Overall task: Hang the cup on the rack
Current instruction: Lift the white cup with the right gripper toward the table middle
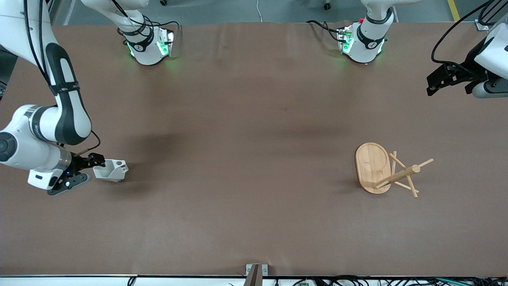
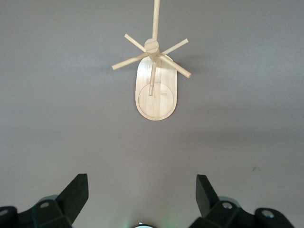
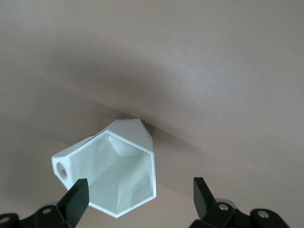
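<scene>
right hand: low at the right arm's end of the bench, fingers spread wide, holding nothing; fingertips sit either side of the cup's rim, contact not clear
right hand, wrist view: both black fingers visible, one in front of the cup rim near the handle tab, the other well clear of the cup
cup: white, faceted, standing upright on the bench, near the right arm's edge and toward the front-camera half; open mouth faces up
cup detail: hexagonal rim, hollow interior in view, blocky tab with round hole at the rim
left hand: up in the air over the left arm's end of the bench, waiting; fingers wide apart, nothing between them
left hand, wrist view: two black fingertips spread, bare bench between them, rack in view well apart from the hand
rack: light bamboo, standing toward the left arm's end of the bench, well apart from the cup; oval flat base, central post, thin slanted pegs fanning out near the top
rack, wrist view: seen from above, no cup on any peg
bench: brown surface, carries only the cup and the rack
</scene>
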Robot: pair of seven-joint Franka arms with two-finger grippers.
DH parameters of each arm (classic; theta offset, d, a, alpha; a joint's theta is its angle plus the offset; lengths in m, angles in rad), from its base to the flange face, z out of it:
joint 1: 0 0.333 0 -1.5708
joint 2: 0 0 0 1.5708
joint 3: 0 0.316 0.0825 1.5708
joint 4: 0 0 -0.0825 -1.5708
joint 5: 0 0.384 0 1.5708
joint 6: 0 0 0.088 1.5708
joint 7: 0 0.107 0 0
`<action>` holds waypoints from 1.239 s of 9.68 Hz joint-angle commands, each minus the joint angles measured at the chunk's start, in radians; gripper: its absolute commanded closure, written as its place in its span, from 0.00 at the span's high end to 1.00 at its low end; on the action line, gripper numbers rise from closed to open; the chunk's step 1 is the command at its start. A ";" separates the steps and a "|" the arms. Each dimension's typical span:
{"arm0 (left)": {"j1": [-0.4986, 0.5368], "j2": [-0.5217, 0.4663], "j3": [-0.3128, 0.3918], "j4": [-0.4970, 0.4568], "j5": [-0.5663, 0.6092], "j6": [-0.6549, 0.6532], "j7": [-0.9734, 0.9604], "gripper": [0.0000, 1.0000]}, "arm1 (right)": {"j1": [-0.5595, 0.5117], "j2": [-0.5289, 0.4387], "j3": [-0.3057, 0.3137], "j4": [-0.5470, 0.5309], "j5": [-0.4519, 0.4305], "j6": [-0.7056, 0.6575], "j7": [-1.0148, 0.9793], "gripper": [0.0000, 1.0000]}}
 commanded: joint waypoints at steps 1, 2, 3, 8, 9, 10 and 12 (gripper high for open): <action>0.000 0.021 -0.009 0.003 0.009 -0.021 0.014 1.00 | -0.018 0.003 0.012 -0.021 0.008 0.041 -0.022 0.95; 0.003 0.021 -0.009 0.003 0.009 -0.021 0.014 1.00 | -0.020 0.025 0.012 -0.023 0.008 0.070 -0.035 0.93; 0.005 0.023 -0.009 0.003 0.009 -0.021 0.014 1.00 | -0.021 0.031 0.013 -0.023 0.012 0.071 -0.039 0.90; -0.006 0.027 -0.015 0.004 0.007 -0.021 0.015 1.00 | -0.033 0.057 0.012 -0.035 0.100 0.100 -0.147 0.05; -0.004 0.027 -0.015 0.004 0.006 -0.021 0.018 1.00 | -0.035 0.054 0.012 -0.035 0.106 0.095 -0.147 0.01; -0.009 0.027 -0.015 0.009 0.006 -0.021 0.017 1.00 | -0.033 0.046 0.012 -0.038 0.106 0.089 -0.139 0.01; -0.009 0.041 -0.015 0.036 0.004 -0.021 0.018 1.00 | -0.032 0.002 0.010 -0.035 0.157 0.008 -0.134 0.01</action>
